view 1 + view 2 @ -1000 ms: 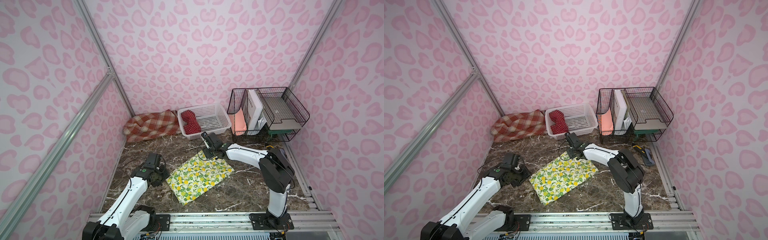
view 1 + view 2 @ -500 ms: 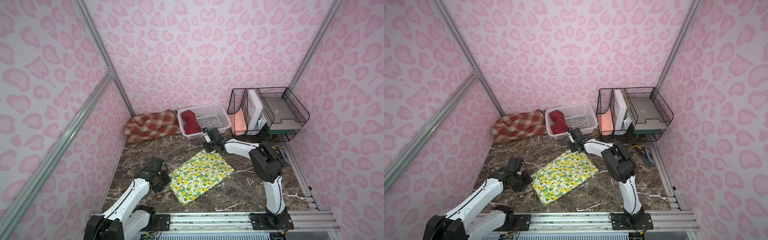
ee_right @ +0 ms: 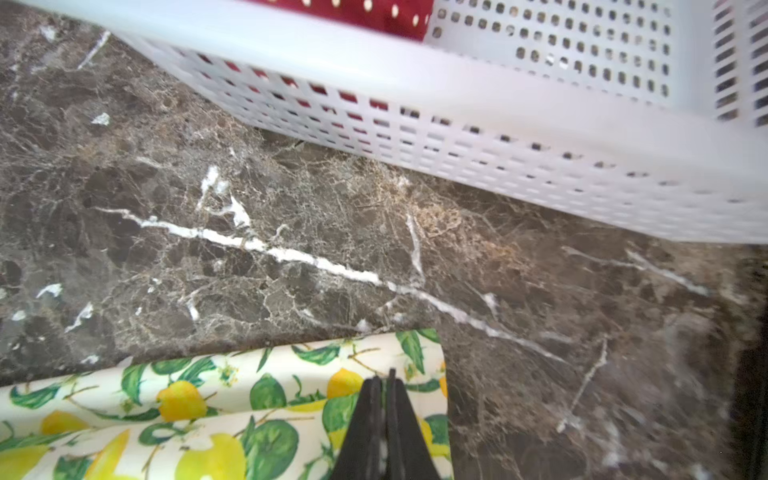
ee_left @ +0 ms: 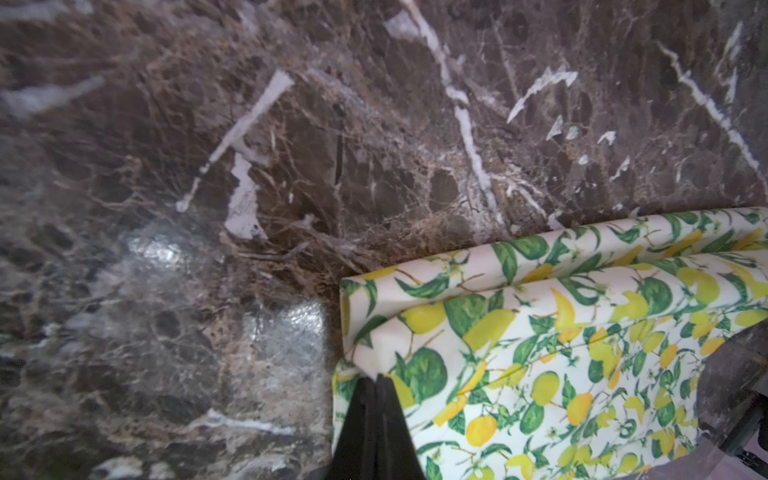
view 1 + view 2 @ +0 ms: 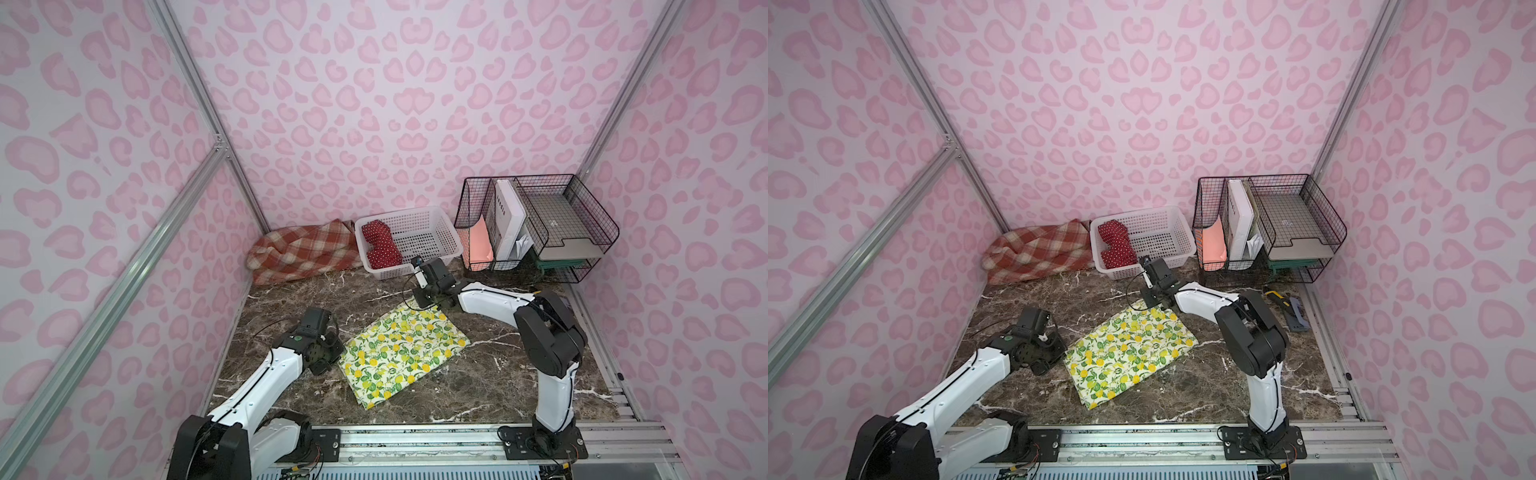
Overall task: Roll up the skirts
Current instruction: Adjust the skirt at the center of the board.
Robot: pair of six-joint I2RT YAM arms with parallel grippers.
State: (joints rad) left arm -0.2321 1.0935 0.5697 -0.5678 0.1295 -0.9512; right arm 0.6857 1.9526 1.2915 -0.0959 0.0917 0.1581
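The cream lemon skirt (image 5: 405,353) (image 5: 1131,353) lies spread on the marble table, at an angle. My left gripper (image 5: 337,359) (image 4: 376,380) sits at its left corner, jaws shut and pinching the edge, which tents up at the tips. My right gripper (image 5: 420,305) (image 3: 384,376) is shut on the far corner, close in front of the basket. The red polka-dot skirt (image 5: 380,247) (image 3: 353,12) lies rolled in the white basket (image 5: 419,241) (image 3: 498,137). The plaid skirt (image 5: 303,251) (image 5: 1034,253) is bunched in the back left corner.
A black wire rack (image 5: 536,224) with papers and trays stands at the back right, beside the basket. A small tool (image 5: 1293,311) lies by the right wall. Pink walls close in three sides; a metal rail (image 5: 415,440) runs along the front.
Both grippers went from open to shut on the lemon skirt's corners. The left arm lowered a little at the left corner; the right settled at the far corner.
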